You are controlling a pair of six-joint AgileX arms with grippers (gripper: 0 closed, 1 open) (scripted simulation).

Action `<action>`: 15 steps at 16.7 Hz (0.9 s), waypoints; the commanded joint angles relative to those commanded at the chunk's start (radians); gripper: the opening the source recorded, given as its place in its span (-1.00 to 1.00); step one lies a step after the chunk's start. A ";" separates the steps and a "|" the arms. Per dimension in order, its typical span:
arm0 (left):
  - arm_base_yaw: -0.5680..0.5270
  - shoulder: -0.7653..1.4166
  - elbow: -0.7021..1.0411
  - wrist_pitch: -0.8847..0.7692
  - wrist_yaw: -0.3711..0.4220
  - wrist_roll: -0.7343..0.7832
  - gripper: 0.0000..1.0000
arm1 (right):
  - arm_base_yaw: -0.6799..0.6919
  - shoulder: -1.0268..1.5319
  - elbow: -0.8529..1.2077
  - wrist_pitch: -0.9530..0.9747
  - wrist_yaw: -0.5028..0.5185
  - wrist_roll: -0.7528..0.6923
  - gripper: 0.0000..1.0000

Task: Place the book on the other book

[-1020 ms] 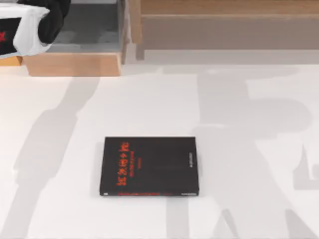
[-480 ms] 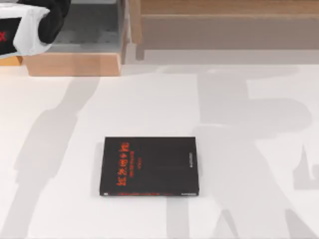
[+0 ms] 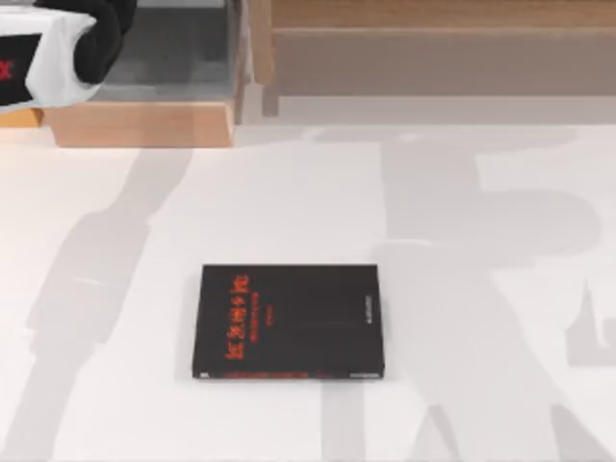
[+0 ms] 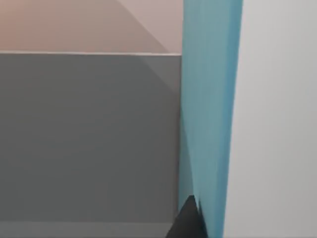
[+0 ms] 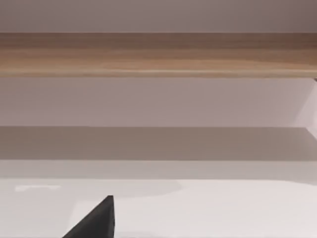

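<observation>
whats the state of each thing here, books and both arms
black book: lying flat and closed on the white table, cover with red lettering up, nothing on it.
light blue book: seen edge-on close to the left wrist camera, beside a grey panel; not on the black book.
left arm: at the top view's far left corner, over the wooden shelf.
right gripper: one dark fingertip above the table.

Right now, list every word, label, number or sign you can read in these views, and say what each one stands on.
Nothing can be read outright.
Black book, cover: a column of red characters, too blurred to read.
Same cover, beside the red characters: a smaller red line, too small to read.
Same cover, near its right edge: small pale text, too small to read.
Left arm, top left corner: part of a red mark on a black panel, cut off by the edge, unreadable.
Light blue book: plain, no text.
</observation>
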 joint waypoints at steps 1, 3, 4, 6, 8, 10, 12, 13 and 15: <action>0.002 -0.002 0.000 0.002 0.000 0.000 -1.00 | 0.000 0.000 0.000 0.000 0.000 0.000 1.00; 0.016 -0.036 0.004 0.025 0.006 0.000 -1.00 | 0.000 0.000 0.000 0.000 0.000 0.000 1.00; 0.021 -0.059 0.011 0.040 0.010 -0.003 -1.00 | 0.000 0.000 0.000 0.000 0.000 0.000 1.00; 0.016 -0.093 0.030 0.056 0.014 -0.012 -1.00 | 0.000 0.000 0.000 0.000 0.000 0.000 1.00; 0.002 -0.104 0.043 0.046 0.008 -0.024 -1.00 | 0.000 0.000 0.000 0.000 0.000 0.000 1.00; -0.008 -0.095 0.046 0.022 -0.005 -0.030 -1.00 | 0.000 0.000 0.000 0.000 0.000 0.000 1.00; -0.008 -0.078 0.027 -0.003 -0.015 -0.025 -1.00 | 0.000 0.000 0.000 0.000 0.000 0.000 1.00; -0.005 -0.070 0.011 -0.011 -0.016 -0.018 -1.00 | 0.000 0.000 0.000 0.000 0.000 0.000 1.00; -0.004 -0.054 -0.018 -0.019 -0.010 -0.005 -1.00 | 0.000 0.000 0.000 0.000 0.000 0.000 1.00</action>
